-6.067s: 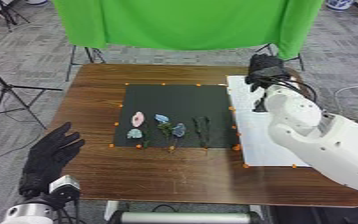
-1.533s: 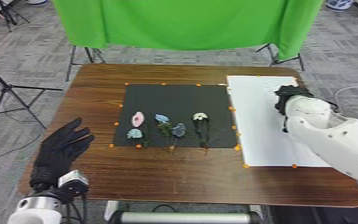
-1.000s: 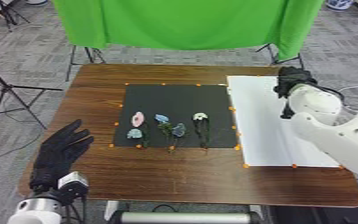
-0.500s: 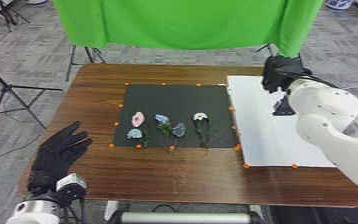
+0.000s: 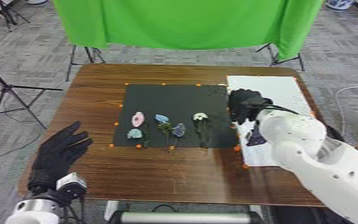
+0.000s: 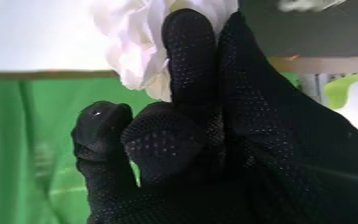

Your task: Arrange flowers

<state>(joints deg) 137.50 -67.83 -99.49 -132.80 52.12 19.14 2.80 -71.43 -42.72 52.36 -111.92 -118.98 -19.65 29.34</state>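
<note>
My right hand (image 5: 245, 101) is over the seam between the black mat (image 5: 171, 95) and the white sheet (image 5: 273, 92). In the right wrist view, the right hand (image 6: 193, 75) is shut on a white flower (image 6: 131, 42), its petals beside the fingertips; its stem is hidden. On the mat lie a pink flower (image 5: 137, 119), a pale teal one (image 5: 135, 133), a light blue one (image 5: 161, 118), a grey-blue one (image 5: 178, 130) and a white one (image 5: 199, 116) with dark green stems. My left hand (image 5: 55, 155) is open over the table's left side.
Small orange markers line the edges of the mat and sheet on the brown table (image 5: 158, 175). A green cloth (image 5: 184, 25) hangs beyond the far edge. The right arm crosses the sheet's near right part.
The right hand has come from the sheet's far right side leftward to the mat's right edge. A white flower head lies on the mat where only dark stems showed 6.1 s ago.
</note>
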